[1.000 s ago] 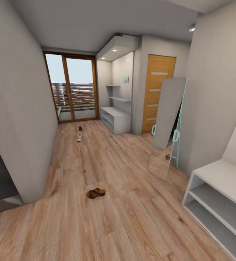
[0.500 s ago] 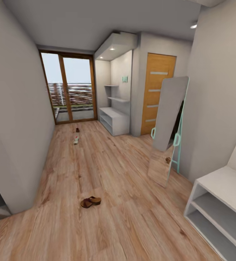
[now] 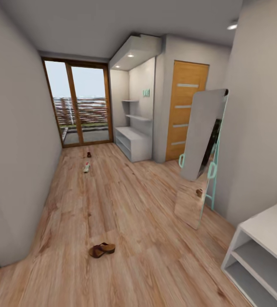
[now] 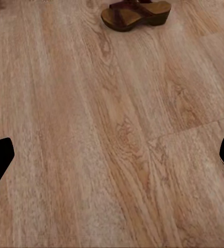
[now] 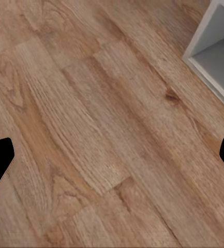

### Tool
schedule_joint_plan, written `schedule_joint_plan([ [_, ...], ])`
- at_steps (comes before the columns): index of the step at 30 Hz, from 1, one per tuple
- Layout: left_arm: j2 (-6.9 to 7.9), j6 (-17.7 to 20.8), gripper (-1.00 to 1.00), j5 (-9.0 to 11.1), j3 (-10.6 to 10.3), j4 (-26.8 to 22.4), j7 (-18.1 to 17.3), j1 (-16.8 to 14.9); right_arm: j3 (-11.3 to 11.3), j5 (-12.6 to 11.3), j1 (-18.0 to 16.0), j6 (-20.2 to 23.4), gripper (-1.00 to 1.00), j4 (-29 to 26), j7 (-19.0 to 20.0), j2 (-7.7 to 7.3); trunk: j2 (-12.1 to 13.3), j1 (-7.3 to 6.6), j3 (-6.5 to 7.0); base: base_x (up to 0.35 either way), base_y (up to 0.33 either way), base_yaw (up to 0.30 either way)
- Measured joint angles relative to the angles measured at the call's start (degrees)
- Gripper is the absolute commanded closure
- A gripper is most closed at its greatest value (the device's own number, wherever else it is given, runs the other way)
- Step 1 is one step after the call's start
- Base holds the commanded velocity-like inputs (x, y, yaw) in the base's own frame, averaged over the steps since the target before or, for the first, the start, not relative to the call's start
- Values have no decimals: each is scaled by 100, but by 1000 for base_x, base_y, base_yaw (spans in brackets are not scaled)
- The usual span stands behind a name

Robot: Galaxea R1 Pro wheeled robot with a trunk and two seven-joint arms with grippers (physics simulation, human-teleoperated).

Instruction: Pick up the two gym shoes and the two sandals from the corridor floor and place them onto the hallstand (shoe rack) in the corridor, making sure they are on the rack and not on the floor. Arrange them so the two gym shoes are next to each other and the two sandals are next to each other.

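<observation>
1. A brown sandal (image 3: 101,250) is seen lying on the wood floor (image 3: 147,204) in the foreground of the head view, well apart from every rack. Whether it is one sandal or two overlapping cannot be told at this size.
2. The same sandal (image 4: 136,14) is caught at the edge of the left wrist view, with bare planks between it and the left gripper (image 4: 112,155).
3. Further down the corridor, a white gym shoe (image 3: 86,166) and a small dark item (image 3: 88,154), possibly another sandal, are seen on the floor near the glass door (image 3: 76,104).
4. The hallstand (image 3: 133,143) is seen to the right of them, against the right wall, under the teal letters. A second white rack (image 3: 262,256) stands close by at lower right.
5. The left gripper is spread wide and holds nothing; the right gripper (image 5: 112,155) is likewise wide and empty above bare floor.
6. Judged risks:
   - The nearby rack could be mistaken for the hallstand, given their likeness.
   - The leaning mirror (image 3: 202,149) could be clipped in passing, since it juts into the corridor.
   - The flat sandal could be pushed along the planks rather than gripped if approached too shallowly.
</observation>
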Motion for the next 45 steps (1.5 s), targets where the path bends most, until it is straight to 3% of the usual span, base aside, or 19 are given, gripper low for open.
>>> schedule_joint_plan([
  [29, -1, 0, -100, 0, -7, 0, 0, 0, -1, -2, 0, 0, -100, 3, -8, 0, 0, 0, 0, 339, -4, 0],
  [45, -6, 0, -100, 0, -8, 1, 0, 0, -2, -3, 0, 0, -100, 4, -8, 0, 0, 0, 0, 308, -122, 0],
])
